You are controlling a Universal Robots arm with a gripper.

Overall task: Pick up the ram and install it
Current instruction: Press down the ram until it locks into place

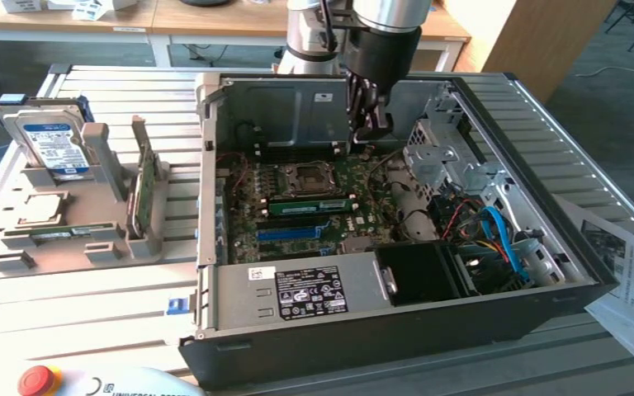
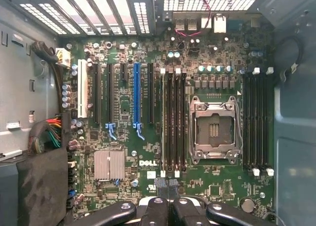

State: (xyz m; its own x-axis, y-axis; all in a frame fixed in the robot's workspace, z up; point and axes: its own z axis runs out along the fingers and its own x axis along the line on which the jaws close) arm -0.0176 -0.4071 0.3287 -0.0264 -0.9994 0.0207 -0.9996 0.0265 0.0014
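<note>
A long, narrow green ram stick [image 1: 308, 205] stands seated in a motherboard slot just in front of the CPU socket [image 1: 304, 176] inside the open computer case. My gripper [image 1: 370, 129] hangs above the middle of the motherboard, well clear of the stick, with its fingers shut and nothing between them. In the wrist view the shut gripper [image 2: 170, 189] sits over one end of the black memory slots [image 2: 174, 122], beside the CPU socket [image 2: 215, 130].
A grey holder [image 1: 75, 247] at the exterior view's left carries a hard drive [image 1: 53, 140], a CPU [image 1: 40, 208], a flat thin green stick [image 1: 72, 232] and a green card on edge [image 1: 141, 194]. The case walls [image 1: 209, 165], drive cage [image 1: 441, 161] and cables [image 1: 494, 231] crowd the board.
</note>
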